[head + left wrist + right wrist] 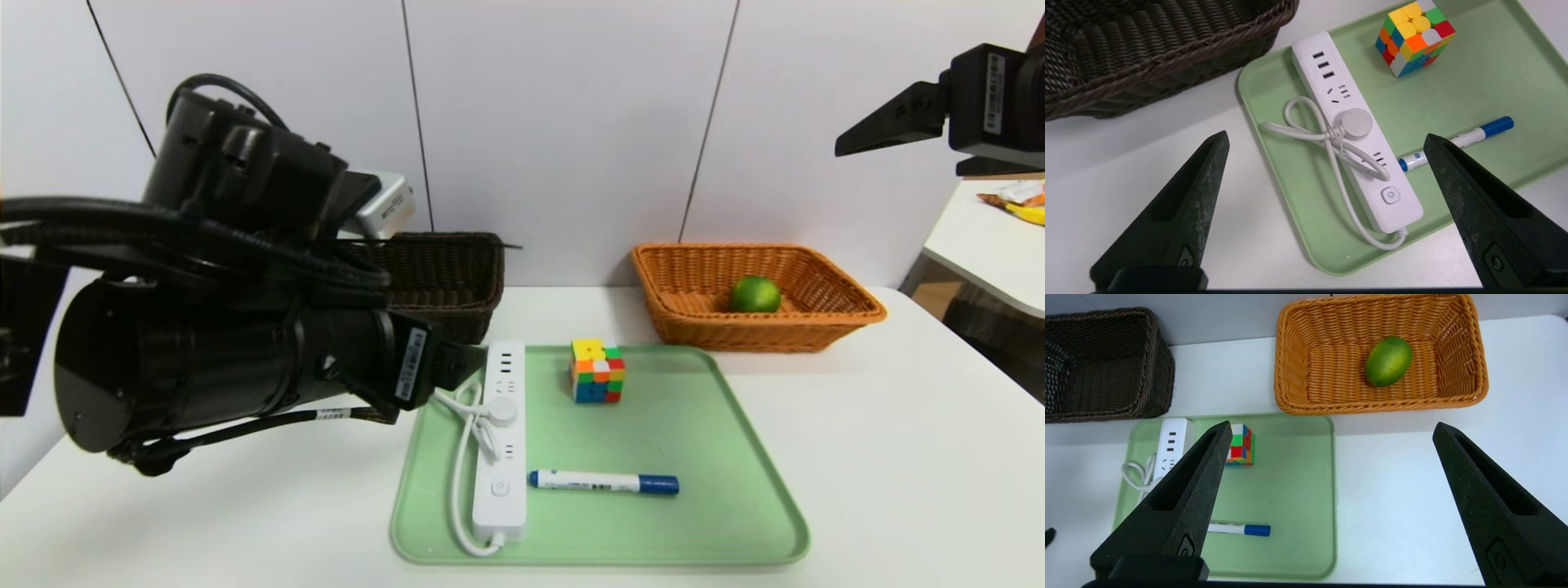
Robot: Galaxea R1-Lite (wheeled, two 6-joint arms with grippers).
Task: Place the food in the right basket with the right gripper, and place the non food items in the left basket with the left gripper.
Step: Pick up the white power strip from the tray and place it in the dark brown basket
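Lime (754, 294) sits inside the orange basket (849, 314), resting on its woven floor, apart from the walls. We see this basket at the far right of the white tabletop (898, 457), just behind the green tray (735, 506). The dark brown basket (457, 282) stands at the far left, just behind the tray's left corner, and we see nothing in the part of it that shows.

On the tray lie three things. The white power strip (500, 441) runs along the left edge, its cord (467, 425) looped in a bow beside it. The puzzle cube (598, 371) stands near the back of the tray, well apart from the strip. The marker (604, 483) lies flat toward the front, its blue cap pointing right and its other end just beside the strip.

Our left gripper (1327, 141) hovers above the tray's left side over the power strip, fingers (1188, 212) spread wide apart and holding nothing. Our right gripper (1333, 430) hangs high on the right, above the tabletop in front of the orange basket, fingers (1486, 498) likewise wide apart and empty.
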